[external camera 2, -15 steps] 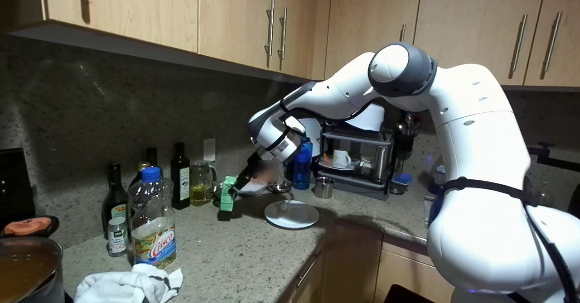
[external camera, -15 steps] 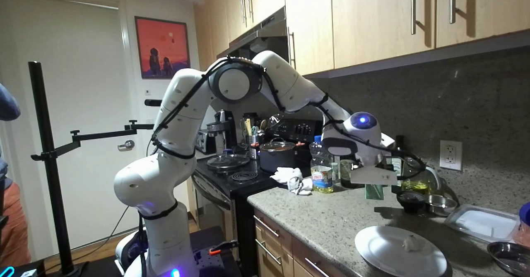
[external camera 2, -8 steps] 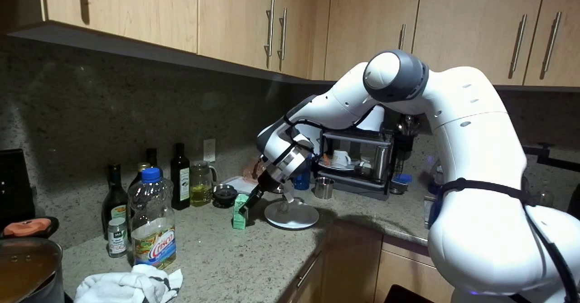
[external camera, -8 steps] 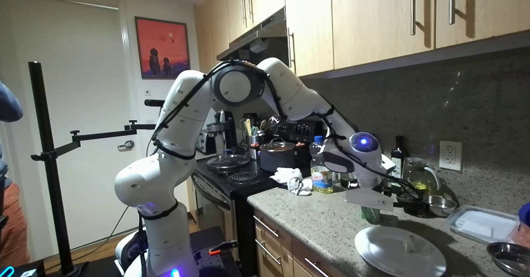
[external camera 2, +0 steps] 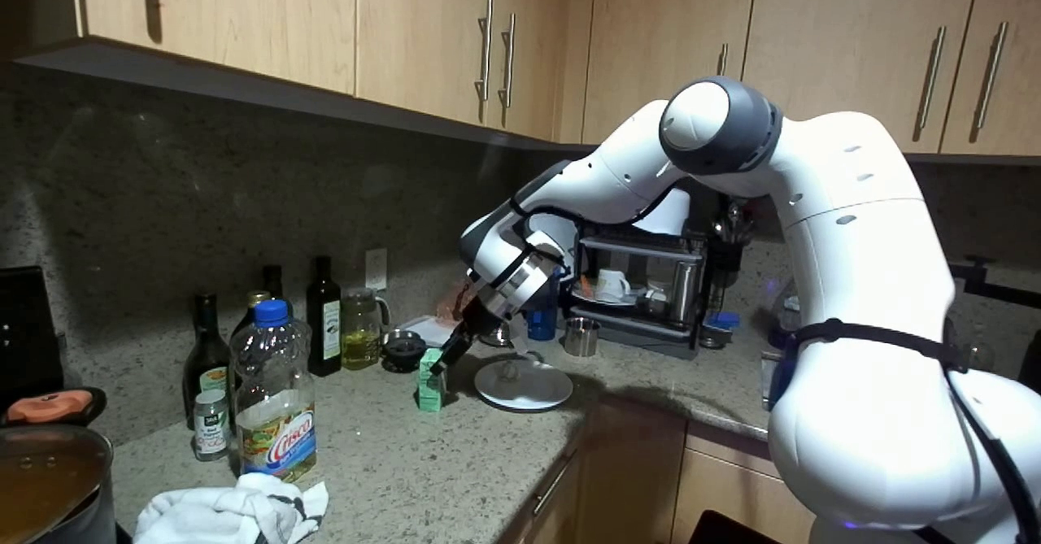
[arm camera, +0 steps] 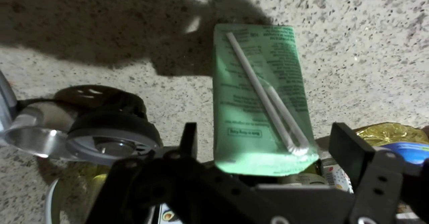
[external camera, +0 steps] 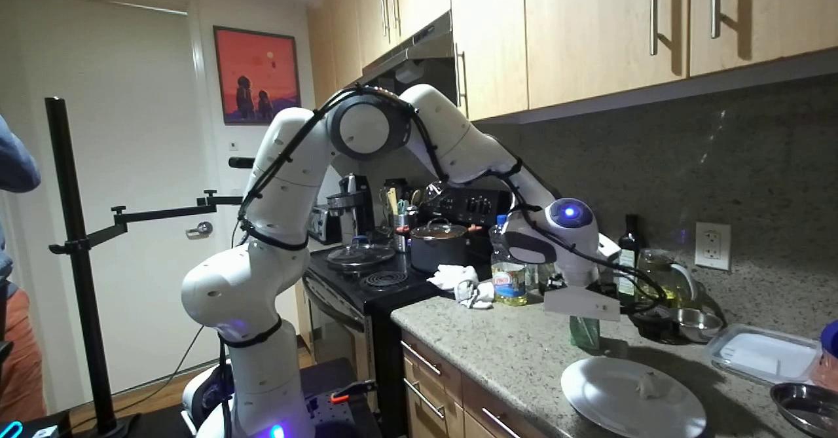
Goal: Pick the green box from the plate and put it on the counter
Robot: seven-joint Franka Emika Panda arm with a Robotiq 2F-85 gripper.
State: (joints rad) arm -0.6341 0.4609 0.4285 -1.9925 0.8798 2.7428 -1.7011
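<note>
The green box (arm camera: 231,93), a pale carton with a bent straw on its side, stands upright on the speckled counter (arm camera: 362,60). It shows in both exterior views, as the green box (external camera 2: 429,400) and the green box (external camera: 584,333), just beside the plate (external camera: 589,389). My gripper (arm camera: 264,137) is open, one finger on each side of the box's top end, with a gap visible on both sides. In an exterior view the gripper (external camera 2: 440,367) reaches down to the box's upper part. A small whitish lump (external camera: 650,384) lies on the plate.
Behind the box are a black round item (external camera 2: 402,353), a glass jug (external camera 2: 359,332) and dark bottles (external camera 2: 325,324). An oil bottle (external camera 2: 276,438) and a white cloth (external camera 2: 236,511) are nearer the stove. A metal bowl (external camera: 697,325) and a clear container (external camera: 763,356) line the wall.
A second ago my gripper held the box in the air. It came down beside the plate onto the counter. The jaws have since opened and the arm has risen slightly, leaving the box standing.
</note>
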